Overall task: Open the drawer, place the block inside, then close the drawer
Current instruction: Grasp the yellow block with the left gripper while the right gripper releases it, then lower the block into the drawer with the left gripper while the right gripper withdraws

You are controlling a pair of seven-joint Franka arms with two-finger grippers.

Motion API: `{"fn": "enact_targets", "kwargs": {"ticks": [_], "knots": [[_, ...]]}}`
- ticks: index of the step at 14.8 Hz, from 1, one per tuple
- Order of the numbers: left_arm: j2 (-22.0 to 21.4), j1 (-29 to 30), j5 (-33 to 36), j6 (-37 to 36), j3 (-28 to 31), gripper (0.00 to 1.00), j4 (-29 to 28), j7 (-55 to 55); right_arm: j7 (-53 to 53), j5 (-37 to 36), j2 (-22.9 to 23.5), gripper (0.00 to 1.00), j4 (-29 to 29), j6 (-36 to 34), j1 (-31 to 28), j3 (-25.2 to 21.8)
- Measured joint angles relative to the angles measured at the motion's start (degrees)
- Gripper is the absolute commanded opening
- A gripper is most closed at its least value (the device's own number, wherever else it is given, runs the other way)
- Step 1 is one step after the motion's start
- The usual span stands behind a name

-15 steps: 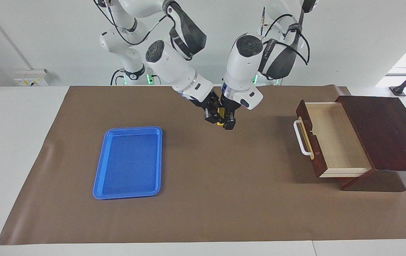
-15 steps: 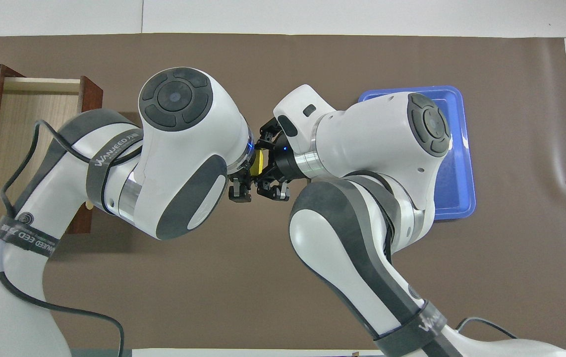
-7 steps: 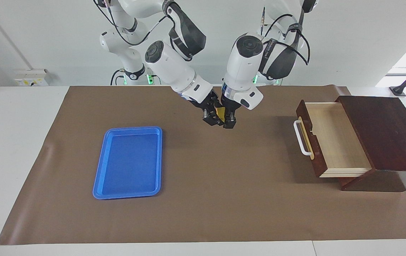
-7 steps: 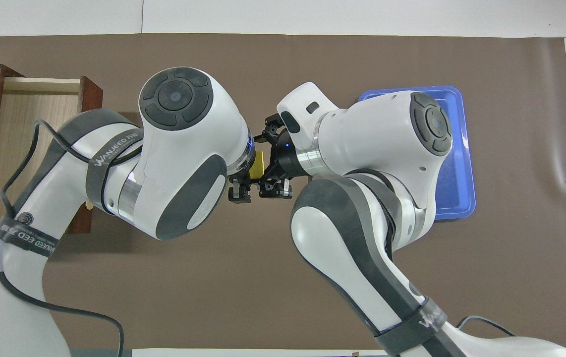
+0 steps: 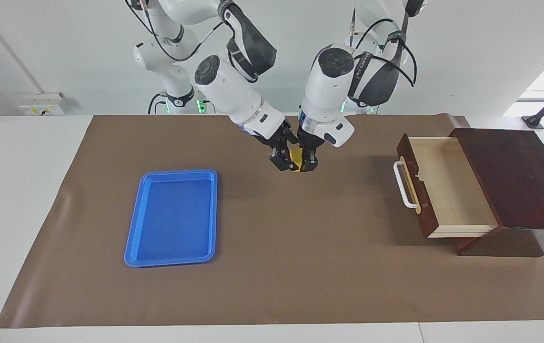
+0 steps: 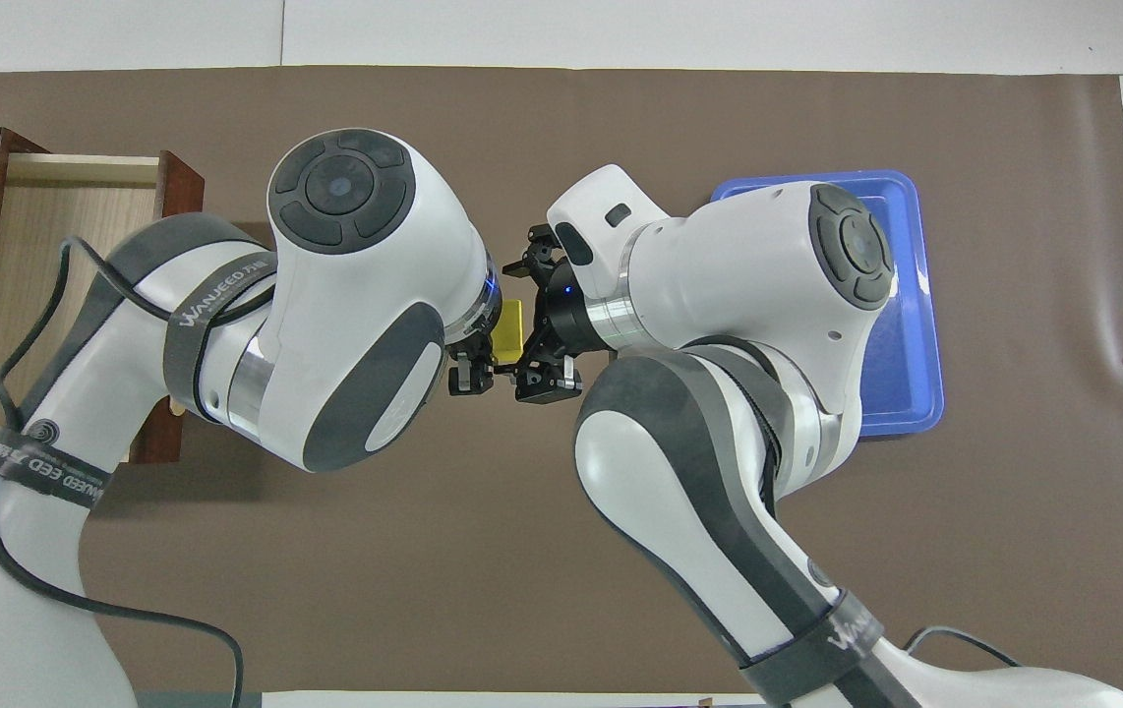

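Observation:
The yellow block point(image 5: 295, 161) hangs in the air over the middle of the brown mat, between the two grippers; it also shows in the overhead view point(image 6: 507, 329). My left gripper point(image 5: 308, 164) points down and is shut on the block. My right gripper point(image 5: 281, 162) is right beside the block, with its fingers spread in the overhead view point(image 6: 534, 324). The dark wooden drawer point(image 5: 448, 183) stands pulled open at the left arm's end of the table. Its pale interior is empty and its white handle point(image 5: 401, 186) faces the middle of the table.
A blue tray point(image 5: 173, 216) lies empty on the mat toward the right arm's end. The dark wooden box point(image 5: 515, 176) holds the drawer at the mat's edge. The brown mat point(image 5: 300, 267) covers most of the table.
Both grippers stay together at the block. The left arm has shifted slightly toward the drawer's end and the block has moved a little with it.

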Motion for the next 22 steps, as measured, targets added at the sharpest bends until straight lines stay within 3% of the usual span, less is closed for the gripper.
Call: {"fn": "enact_targets", "kwargs": {"ticks": [4,7,16,19,22], "knots": [[0.0,0.6,0.0,-0.1,2.7,0.00,0.5,2.3,0.0,0.0,0.0,1.00,0.0,-0.9,-0.1,-0.2],[-0.4,1.0,0.0,-1.9,9.3,0.00,1.3,8.1,0.0,0.0,-0.1,1.00,0.1,-2.9,-1.3,-0.4],[-4.5,5.6,-4.9,-7.5,31.8,0.00,1.7,42.6,0.0,0.0,-2.0,1.00,1.7,-13.2,-8.0,-0.6],[-4.5,7.5,-5.4,-6.8,35.1,0.00,0.3,49.5,1.6,-1.7,-3.6,1.00,1.9,-17.3,-11.8,-1.2],[-4.6,8.5,-5.6,-2.1,35.6,0.00,-4.9,50.8,6.0,-6.7,-5.0,1.00,2.0,-18.8,-16.1,-1.5]]}}
